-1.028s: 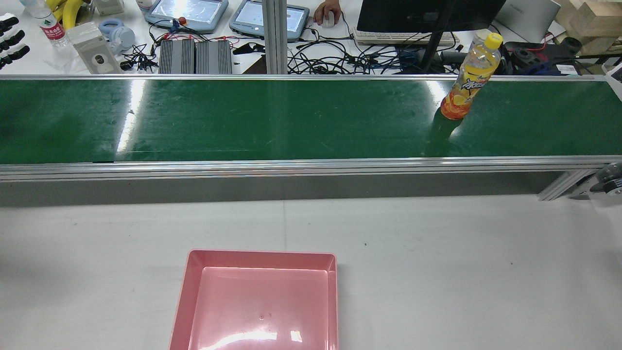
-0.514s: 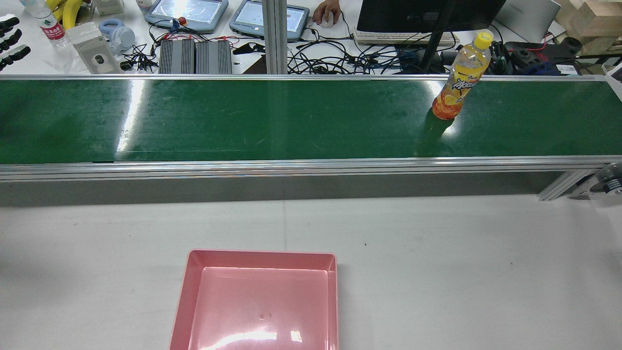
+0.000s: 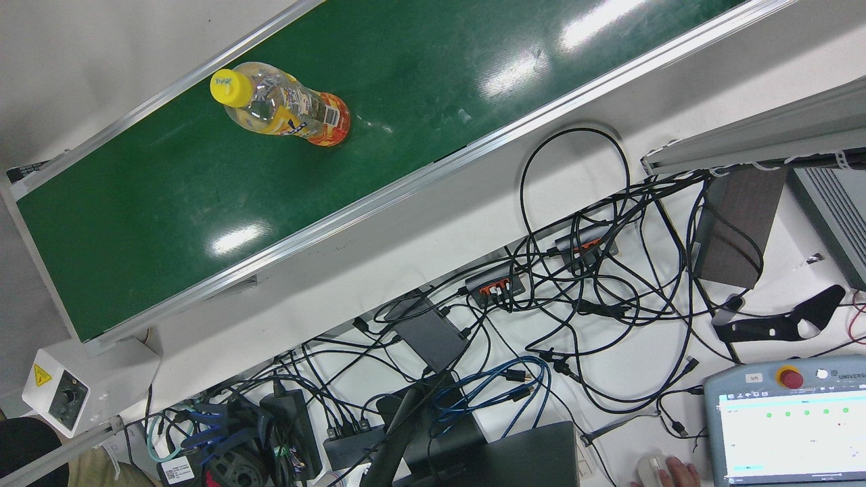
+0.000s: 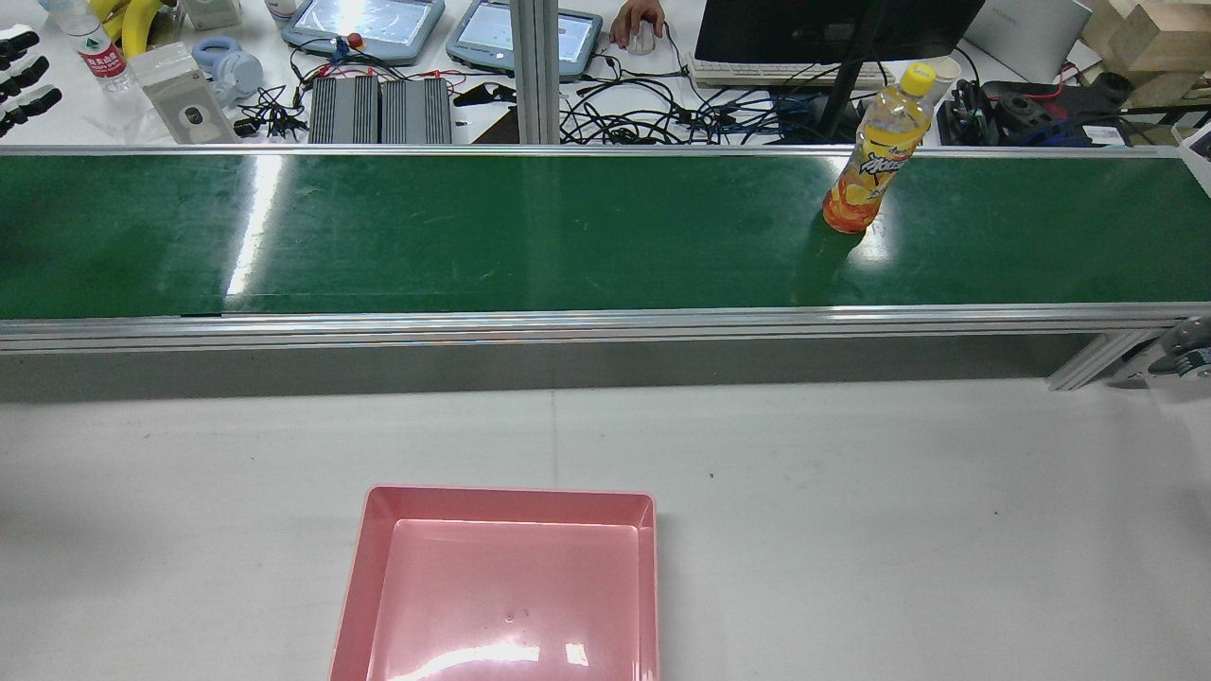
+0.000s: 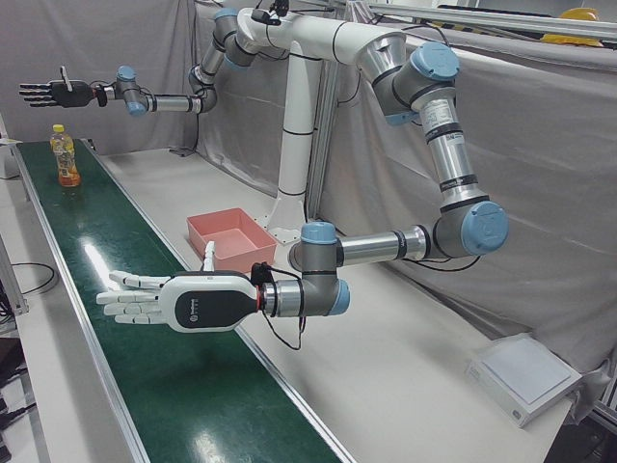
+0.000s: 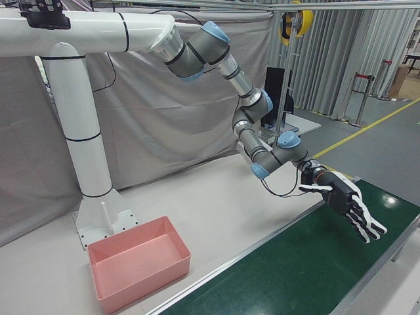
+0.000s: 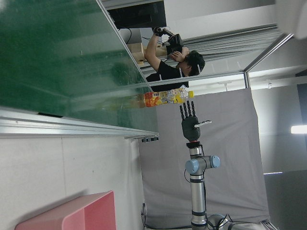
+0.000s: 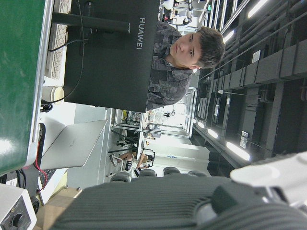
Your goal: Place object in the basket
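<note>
An orange drink bottle with a yellow cap stands upright on the green conveyor belt, toward its right end in the rear view. The bottle also shows in the front view, the left-front view and the left hand view. The pink basket sits empty on the white table before the belt. My right hand hovers open, fingers spread, above and beyond the bottle. Far down the belt from the bottle, my left hand hangs open and flat over the belt; it also shows in the right-front view.
Behind the belt lies a desk with cables, a monitor, teach pendants and a person's hand on a mouse. The arms' white pedestal stands behind the basket. People stand past the belt.
The bottle has travelled left along the belt in the rear view, still upright. The basket has not moved.
</note>
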`<state>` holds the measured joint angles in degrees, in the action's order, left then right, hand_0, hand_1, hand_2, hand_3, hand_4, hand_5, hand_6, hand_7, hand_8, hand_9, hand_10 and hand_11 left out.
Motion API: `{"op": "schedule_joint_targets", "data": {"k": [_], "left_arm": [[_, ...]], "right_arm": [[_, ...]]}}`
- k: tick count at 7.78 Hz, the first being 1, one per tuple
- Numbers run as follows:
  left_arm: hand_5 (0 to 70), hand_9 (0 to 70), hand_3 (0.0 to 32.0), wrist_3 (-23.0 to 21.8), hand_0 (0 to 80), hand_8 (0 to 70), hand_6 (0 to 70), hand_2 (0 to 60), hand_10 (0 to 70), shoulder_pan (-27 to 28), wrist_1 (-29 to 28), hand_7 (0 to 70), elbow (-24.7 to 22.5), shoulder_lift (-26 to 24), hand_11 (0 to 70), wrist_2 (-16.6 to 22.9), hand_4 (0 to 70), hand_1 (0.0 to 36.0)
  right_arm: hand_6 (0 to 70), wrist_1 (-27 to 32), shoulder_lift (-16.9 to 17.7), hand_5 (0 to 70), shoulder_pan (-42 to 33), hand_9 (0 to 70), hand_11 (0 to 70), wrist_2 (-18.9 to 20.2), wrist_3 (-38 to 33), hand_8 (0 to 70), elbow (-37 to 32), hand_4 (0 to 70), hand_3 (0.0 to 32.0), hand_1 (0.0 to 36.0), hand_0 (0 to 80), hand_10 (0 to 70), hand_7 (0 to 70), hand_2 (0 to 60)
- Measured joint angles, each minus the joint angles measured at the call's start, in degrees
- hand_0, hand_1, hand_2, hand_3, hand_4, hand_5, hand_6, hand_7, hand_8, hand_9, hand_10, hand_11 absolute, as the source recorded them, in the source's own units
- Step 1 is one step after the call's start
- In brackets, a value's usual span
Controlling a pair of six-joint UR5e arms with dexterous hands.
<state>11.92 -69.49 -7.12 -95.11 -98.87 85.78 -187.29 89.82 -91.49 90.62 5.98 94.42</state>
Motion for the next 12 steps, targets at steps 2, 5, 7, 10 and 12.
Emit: {"op": "schedule_joint_targets", "data": {"k": [2,5,7,10,12], "left_arm": [[14.4,4.5,0.6,-0.11,59.0,3.9,1.1,0.0,5.3,-0.09,0.00,0.1,-0.54,0.00,9.1,0.06,11.6,4.0],[14.7,4.6,0.4,-0.20,58.8,3.9,1.2,0.0,5.3,-0.12,0.05,0.1,-0.82,0.00,9.2,0.08,11.6,4.2],[14.3,4.5,0.8,-0.17,58.9,3.9,1.1,0.0,5.1,-0.12,0.31,0.0,-1.03,0.02,8.9,0.06,11.6,3.8],[14.3,5.0,0.8,-0.37,59.0,4.2,1.1,0.0,5.4,-0.19,0.60,0.1,-1.64,0.07,9.3,0.08,11.9,3.5],[14.3,4.5,1.0,-0.61,59.2,3.9,0.8,0.0,5.3,-0.21,0.69,0.0,-1.87,0.08,9.1,0.09,11.4,3.5]], "right_arm": [[0.0,0.00,0.00,0.0,0.00,0.0,0.0,0.00,0.00,0.0,-0.01,0.0,0.0,0.0,0.0,0.0,0.0,0.0],[0.0,0.00,0.00,0.0,0.00,0.0,0.0,0.00,0.00,0.0,-0.08,0.0,0.0,0.0,0.0,0.0,0.0,0.0],[0.0,0.06,0.00,0.0,0.00,0.0,0.0,0.00,0.00,0.0,-0.14,0.0,0.0,0.0,0.0,0.0,0.0,0.0],[0.0,0.07,0.00,0.0,0.00,0.0,0.0,0.00,0.00,0.0,-0.17,0.0,0.0,0.0,0.0,0.0,0.0,0.0],[0.0,0.08,0.00,0.0,0.00,0.0,0.0,0.00,0.00,0.0,-0.19,0.0,0.0,0.0,0.0,0.0,0.0,0.0]]}}
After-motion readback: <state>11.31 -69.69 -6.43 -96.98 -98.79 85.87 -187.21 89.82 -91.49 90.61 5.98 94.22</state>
